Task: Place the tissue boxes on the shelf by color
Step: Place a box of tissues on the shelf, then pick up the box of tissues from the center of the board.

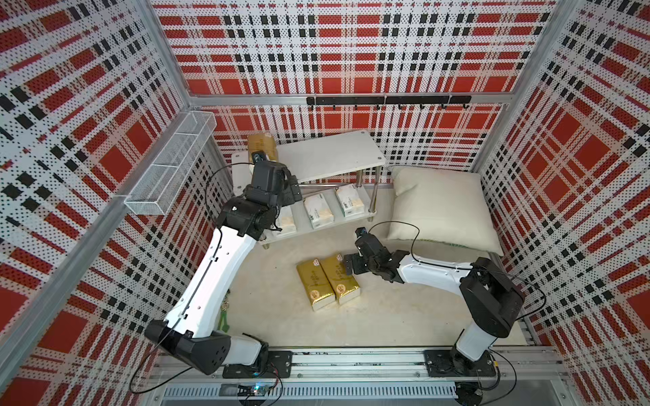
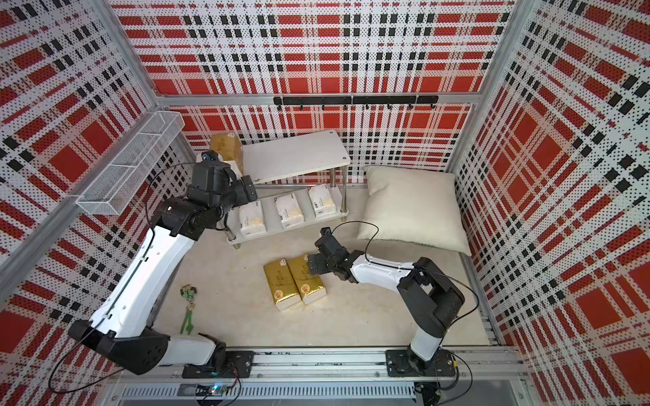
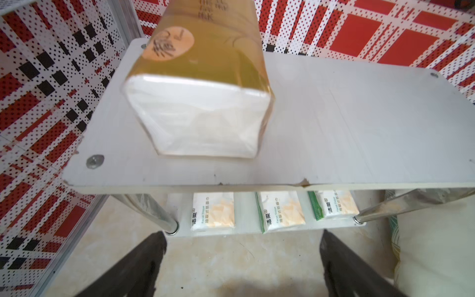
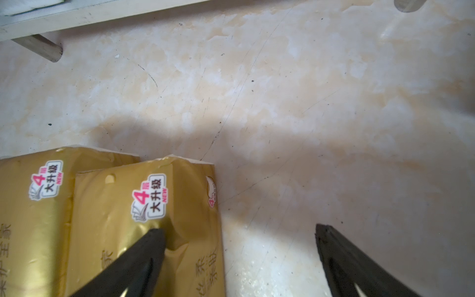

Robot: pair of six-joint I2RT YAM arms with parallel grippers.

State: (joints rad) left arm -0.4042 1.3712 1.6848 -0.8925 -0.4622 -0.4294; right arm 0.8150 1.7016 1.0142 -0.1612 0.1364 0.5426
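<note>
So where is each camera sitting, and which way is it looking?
Top views: high above, looking down at both arms, the shelf and the floor.
Left wrist: on the left arm, facing the gold pack on the shelf; open left gripper shows.
Right wrist: facing the floor's gold packs; open right gripper shows.
All views share gold packs.

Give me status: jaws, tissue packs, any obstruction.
Left gripper open, empty. Right gripper open over floor gold packs. One gold pack on top board, three white packs below. No obstruction seen.

Both top views look steeply down; wrist views sit close, sharing the shelf (image 3: 334, 144).
</note>
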